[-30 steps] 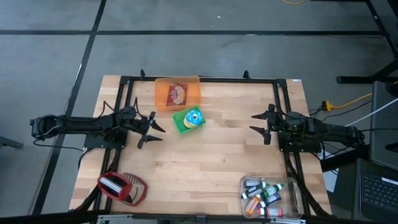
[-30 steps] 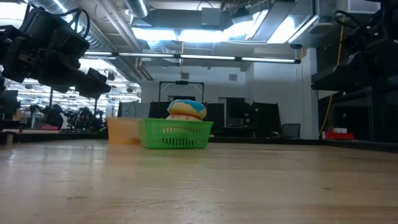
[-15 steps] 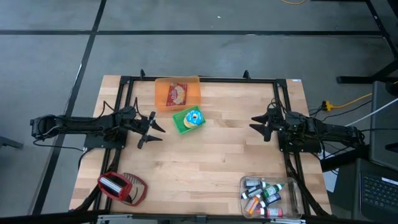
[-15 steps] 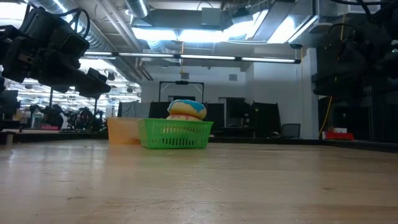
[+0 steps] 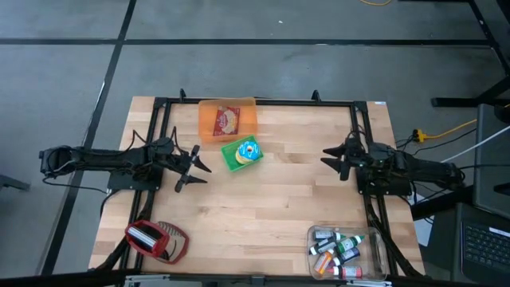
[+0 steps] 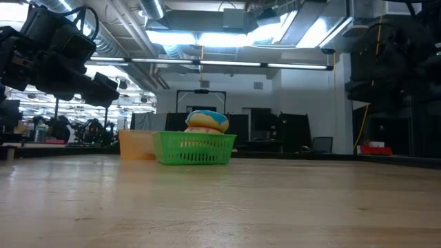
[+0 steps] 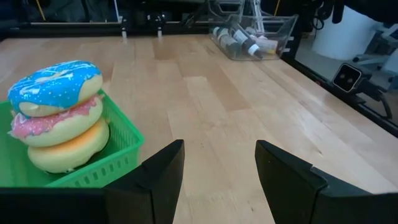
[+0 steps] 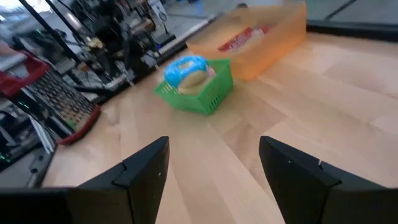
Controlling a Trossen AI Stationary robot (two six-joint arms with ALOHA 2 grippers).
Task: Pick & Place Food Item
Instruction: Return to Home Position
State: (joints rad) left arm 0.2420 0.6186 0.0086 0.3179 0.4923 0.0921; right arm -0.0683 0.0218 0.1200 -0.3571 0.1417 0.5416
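A green basket (image 5: 241,154) stands on the wooden table, just right of my left gripper (image 5: 194,167). In it lies a stack of three donuts (image 7: 57,118), blue icing on top, pink in the middle, orange at the bottom. My left gripper (image 7: 219,155) is open beside the basket and touches nothing. At the table's right side my right gripper (image 5: 328,158) points toward the basket (image 8: 196,93) from well away. This gripper (image 8: 214,152) is open too, with nothing between its fingers.
An orange bin (image 5: 227,119) holding a red packet stands just behind the basket at the far edge. A red basket (image 5: 156,240) sits at the near left corner, and a clear bin of bottles (image 5: 344,251) at the near right. Bare wood lies between the two grippers.
My right gripper has rolled about its own pointing line while staying in place, so its two fingers now look closer together from above. The basket and donuts have not moved.
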